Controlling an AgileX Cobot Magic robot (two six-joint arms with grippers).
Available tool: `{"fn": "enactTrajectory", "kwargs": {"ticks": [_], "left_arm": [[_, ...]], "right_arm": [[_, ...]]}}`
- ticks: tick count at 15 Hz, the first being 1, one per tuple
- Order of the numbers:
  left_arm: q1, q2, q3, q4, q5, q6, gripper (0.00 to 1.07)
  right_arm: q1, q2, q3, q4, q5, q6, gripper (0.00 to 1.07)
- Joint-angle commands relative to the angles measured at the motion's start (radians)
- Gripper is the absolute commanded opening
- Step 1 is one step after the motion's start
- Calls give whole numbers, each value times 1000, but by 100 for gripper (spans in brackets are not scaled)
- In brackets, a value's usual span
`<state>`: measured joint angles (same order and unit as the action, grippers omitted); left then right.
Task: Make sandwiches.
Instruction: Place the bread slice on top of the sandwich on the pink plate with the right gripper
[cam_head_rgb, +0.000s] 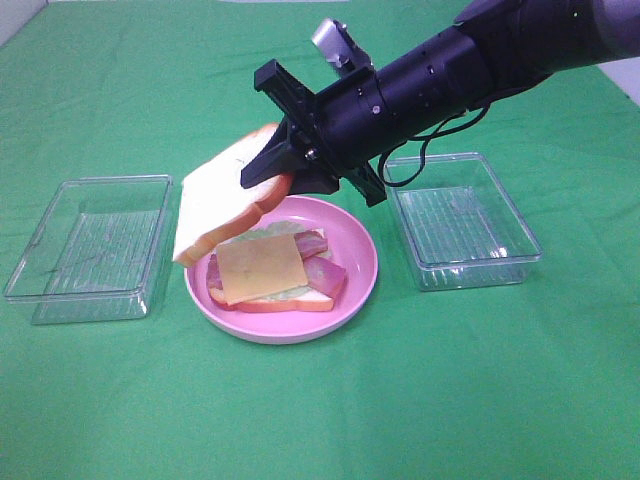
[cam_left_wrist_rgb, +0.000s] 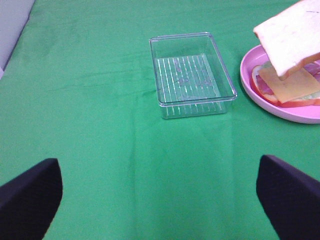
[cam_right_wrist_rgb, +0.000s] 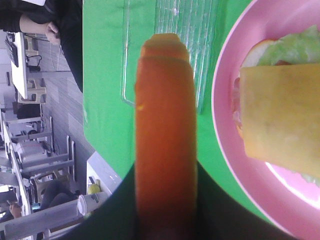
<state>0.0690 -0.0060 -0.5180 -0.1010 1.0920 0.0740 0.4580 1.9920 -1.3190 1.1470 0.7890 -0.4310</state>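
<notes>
on the left of the green counter (cam_head_rgb: 320, 420) sits a clear plastic tray (cam_head_rgb: 88, 247), holding nothing visible. the left end effector (cam_left_wrist_rgb: 160, 192) shows only in its wrist view, where its two dark fingers (cam_left_wrist_rgb: 30, 192) stand wide apart over bare cloth, released and grasping nothing, well back from that tray.

just right of the tray, a bread slice (cam_head_rgb: 220, 195) with orange-brown crust hangs tilted in the air, its lower corner dipping over the near-left rim of the pink plate (cam_head_rgb: 360, 262). the right end effector (cam_head_rgb: 268, 172) reaches in from the upper right across the middle and is clenched on the slice's upper edge; in the right wrist view the crust runs edge-on between its fingers.

on the plate below lies the open sandwich (cam_head_rgb: 272, 272): a bottom bread slice, pale green lettuce, reddish-pink bacon strips, and a yellow cheese square (cam_head_rgb: 258, 270) on top. the raised slice does not touch the cheese.

right of the plate, near but apart, stands a second clear tray (cam_head_rgb: 462, 222).
</notes>
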Motion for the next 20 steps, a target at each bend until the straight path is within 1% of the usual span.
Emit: {"fn": "enactTrajectory", "kwargs": {"ticks": [1, 3, 6, 11, 12, 13, 15, 16, 17, 18, 20], "left_arm": [[-5, -14, 2, -12, -14, -8, 100], [-5, -14, 2, -12, -14, -8, 100], [-5, -14, 2, -12, -14, -8, 100], [-5, -14, 2, -12, -14, -8, 100], [-5, -14, 2, -12, -14, -8, 100], [-5, -14, 2, -12, -14, -8, 100], [-5, -14, 2, -12, -14, -8, 100], [-5, -14, 2, -12, -14, -8, 100], [-5, -14, 2, -12, -14, -8, 100], [-5, -14, 2, -12, -14, -8, 100], [-5, -14, 2, -12, -14, -8, 100]], "right_arm": [[-1, 42, -23, 33, -13, -12, 0], [-1, 73, -22, 30, -3, -10, 0], [-1, 116, -22, -17, -4, 9, 0], [-1, 130, -22, -35, -7, 13, 0], [-1, 130, -22, -37, -7, 13, 6], [-1, 130, -22, -51, -7, 13, 17], [-2, 130, -22, -65, 2, 24, 49], [-2, 129, -22, -73, 4, 24, 61], [-2, 127, -22, -80, 5, 23, 65], [-2, 112, -22, -132, 5, 41, 67], [-2, 82, -22, -256, -7, 107, 67]]}}
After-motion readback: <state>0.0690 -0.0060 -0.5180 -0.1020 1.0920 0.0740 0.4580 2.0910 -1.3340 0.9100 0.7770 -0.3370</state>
